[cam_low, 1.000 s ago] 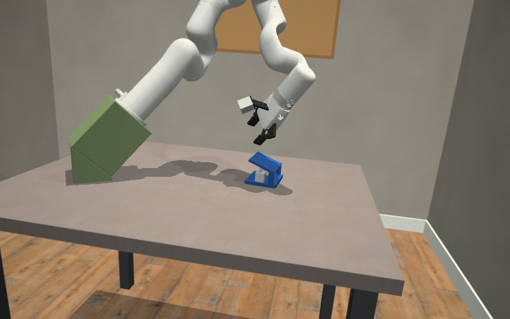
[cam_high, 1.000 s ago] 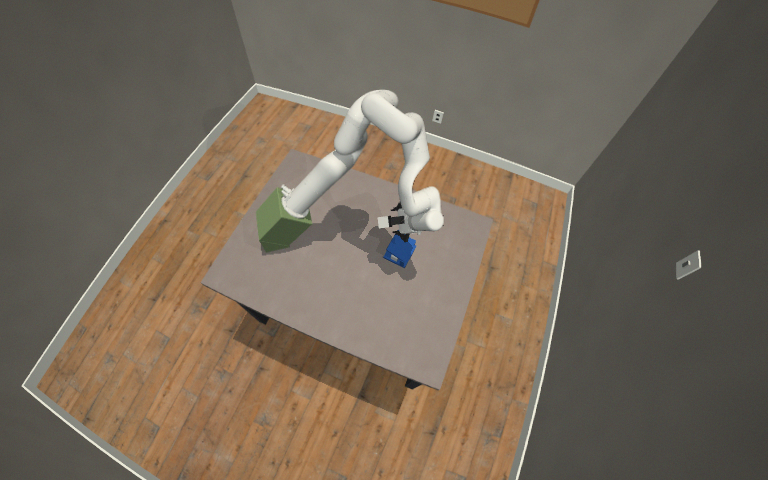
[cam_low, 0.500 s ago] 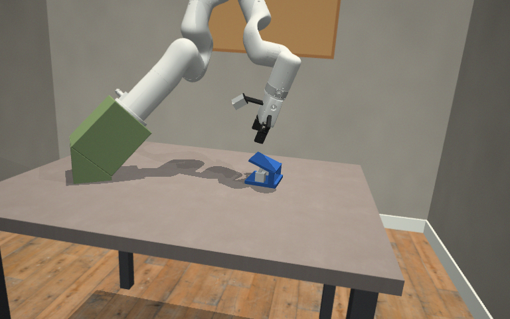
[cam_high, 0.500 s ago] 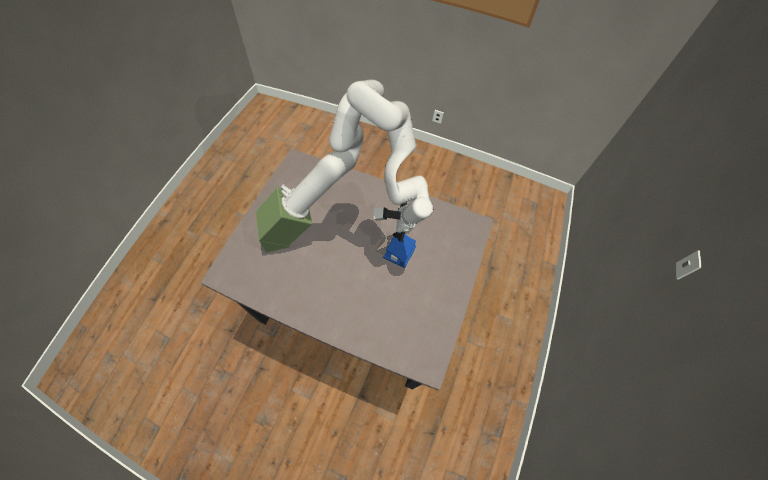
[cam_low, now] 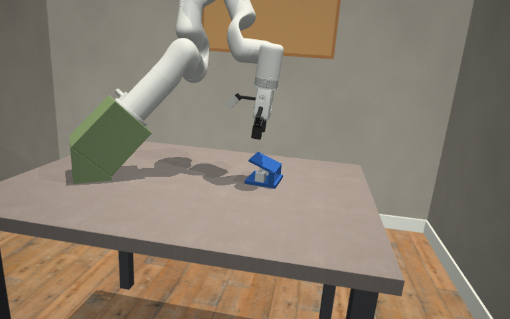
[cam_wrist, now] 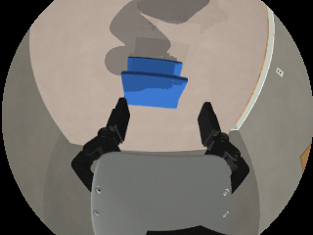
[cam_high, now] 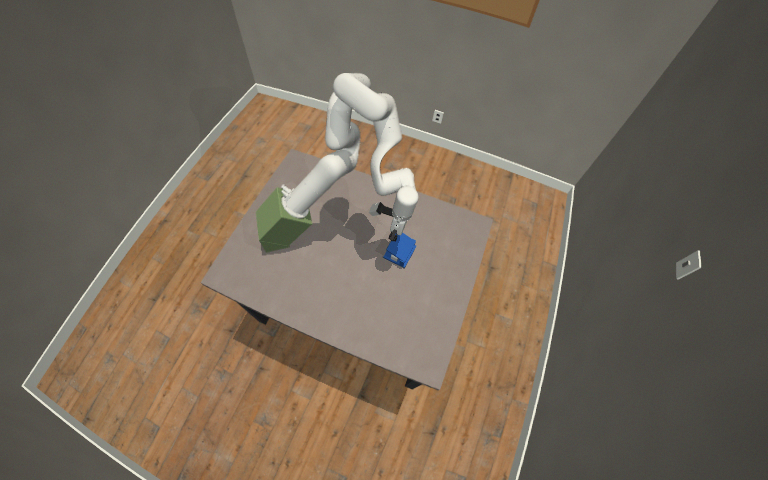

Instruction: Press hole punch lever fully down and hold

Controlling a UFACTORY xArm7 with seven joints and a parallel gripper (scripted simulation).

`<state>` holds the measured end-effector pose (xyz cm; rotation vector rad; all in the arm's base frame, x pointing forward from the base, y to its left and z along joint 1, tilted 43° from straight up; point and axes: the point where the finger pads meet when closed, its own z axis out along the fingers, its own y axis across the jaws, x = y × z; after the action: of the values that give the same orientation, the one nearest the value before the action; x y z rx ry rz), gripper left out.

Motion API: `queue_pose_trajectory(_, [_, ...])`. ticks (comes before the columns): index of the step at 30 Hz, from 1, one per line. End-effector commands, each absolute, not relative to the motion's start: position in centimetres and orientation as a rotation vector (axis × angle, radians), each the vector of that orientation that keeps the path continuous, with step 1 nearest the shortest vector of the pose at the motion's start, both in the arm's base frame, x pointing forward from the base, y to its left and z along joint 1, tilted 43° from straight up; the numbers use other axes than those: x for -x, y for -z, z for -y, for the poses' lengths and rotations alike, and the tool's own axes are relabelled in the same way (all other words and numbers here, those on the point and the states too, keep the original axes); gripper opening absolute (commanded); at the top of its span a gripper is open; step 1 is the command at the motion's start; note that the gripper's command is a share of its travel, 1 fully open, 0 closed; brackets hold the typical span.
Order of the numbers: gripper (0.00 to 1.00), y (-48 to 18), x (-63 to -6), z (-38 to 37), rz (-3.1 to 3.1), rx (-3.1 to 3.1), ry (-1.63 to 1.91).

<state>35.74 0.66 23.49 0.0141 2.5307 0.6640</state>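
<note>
One blue hole punch (cam_low: 264, 171) sits upright mid-worktop (cam_low: 195, 221), lever raised toward the green-base edge, beneath the fully open, empty end effector (cam_low: 257, 129).

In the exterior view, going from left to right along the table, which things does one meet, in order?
Green base block → white arm → tool, open, hanging in the air → blue hole punch, lever raised → right edge of the table.

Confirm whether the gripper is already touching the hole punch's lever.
No: in the exterior view the open gripper hangs in the air above the raised lever of the blue hole punch, a clear gap between them.
</note>
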Motion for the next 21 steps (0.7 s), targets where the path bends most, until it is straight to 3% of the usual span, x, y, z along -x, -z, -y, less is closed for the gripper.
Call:
queue_pose_trajectory(1, [1.00,-23.54,-35.61,0.65,-2.473,-0.200,-0.618])
queue_pose_trajectory(9, [1.00,-23.53,-35.58,0.75,-2.469,-0.212,-0.616])
queue_pose_trajectory(10, [0.00,-23.53,-35.58,0.75,-2.469,-0.212,-0.616])
queue_pose_trajectory(21, [0.00,-23.53,-35.58,0.75,-2.469,-0.212,-0.616])
